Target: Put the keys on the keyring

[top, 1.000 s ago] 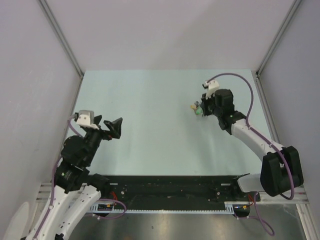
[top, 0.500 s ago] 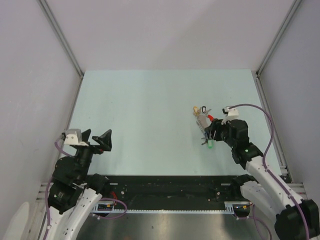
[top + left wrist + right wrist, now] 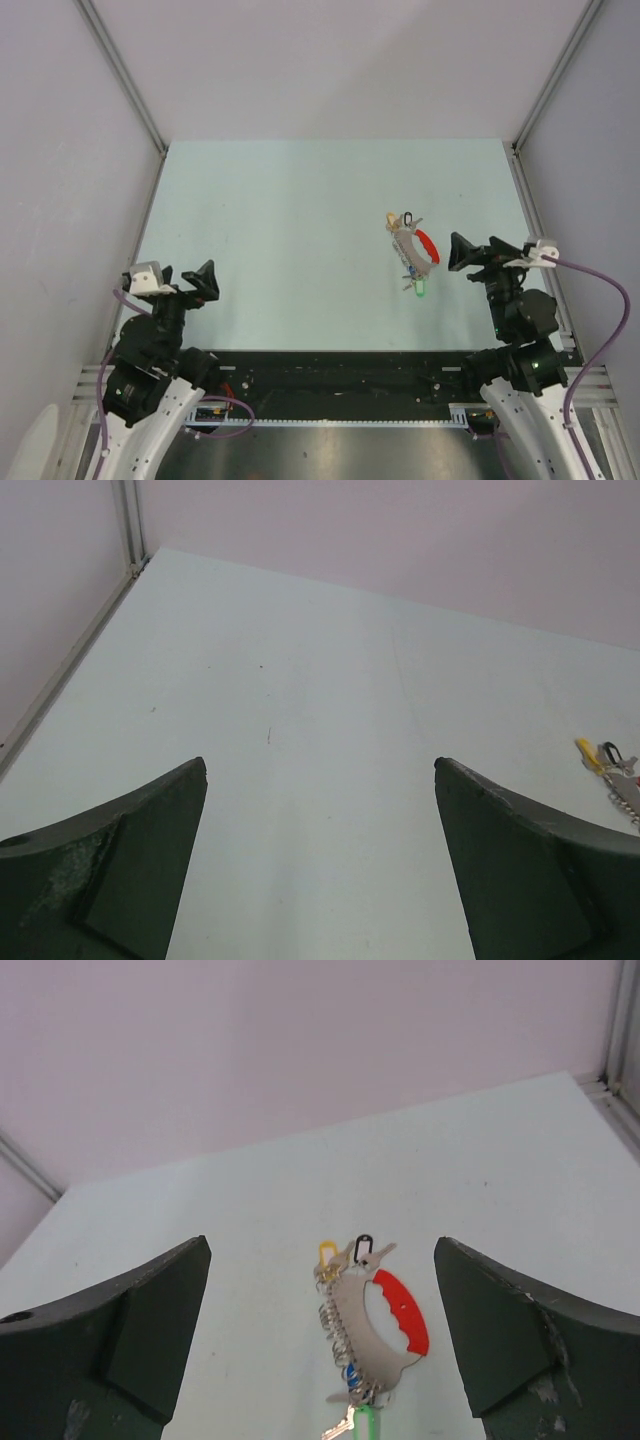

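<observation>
The elongated silvery-grey metal keyring with a red curved segment [image 3: 410, 247] lies flat on the pale green tabletop [image 3: 280, 210], right of centre in the top view. The right gripper [image 3: 484, 256] is near it on the right, wide open and empty. The long axis of the keyring runs almost up-down in the frame. Its yellow and black tags [image 3: 398, 217] are at the upper end and the small green-headed key [image 3: 422, 290] at the lower end, and the red side faces this gripper. The left gripper [image 3: 183, 281], at lower left, is also wide open, empty and well apart.

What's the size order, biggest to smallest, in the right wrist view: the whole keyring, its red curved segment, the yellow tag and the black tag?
1. keyring, largest by far
2. red curved segment
3. yellow tag and black tag: they look about alike, too close to rank
</observation>
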Controlling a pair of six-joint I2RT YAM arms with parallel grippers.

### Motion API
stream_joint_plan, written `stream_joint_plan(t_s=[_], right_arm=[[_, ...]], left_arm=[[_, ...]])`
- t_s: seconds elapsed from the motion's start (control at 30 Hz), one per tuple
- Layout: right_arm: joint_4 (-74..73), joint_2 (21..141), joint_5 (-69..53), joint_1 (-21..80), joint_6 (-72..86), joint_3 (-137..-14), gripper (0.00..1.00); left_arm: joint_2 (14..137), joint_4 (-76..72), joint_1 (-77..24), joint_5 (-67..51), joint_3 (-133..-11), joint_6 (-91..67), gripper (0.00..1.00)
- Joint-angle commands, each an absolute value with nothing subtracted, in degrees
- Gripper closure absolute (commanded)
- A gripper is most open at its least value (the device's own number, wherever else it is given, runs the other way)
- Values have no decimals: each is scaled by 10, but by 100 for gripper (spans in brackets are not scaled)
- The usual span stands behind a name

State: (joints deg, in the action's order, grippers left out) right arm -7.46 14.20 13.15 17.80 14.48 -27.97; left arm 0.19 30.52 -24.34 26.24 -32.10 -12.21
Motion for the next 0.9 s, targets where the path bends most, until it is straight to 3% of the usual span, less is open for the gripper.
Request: stream_joint_plan(t_s=[0.0,0.27,0.87], right_arm=[[-69,79,199,177,122,-299,0],[-64,22,272,176,120,-299,0],[-94,25,248,166,132,-304,0]], left_arm=[[-34,260,-239,330,-292,-158,0],[-69,250,-240,340,-290,-161,0],[-48,235,-240,342,-321,-96,0]])
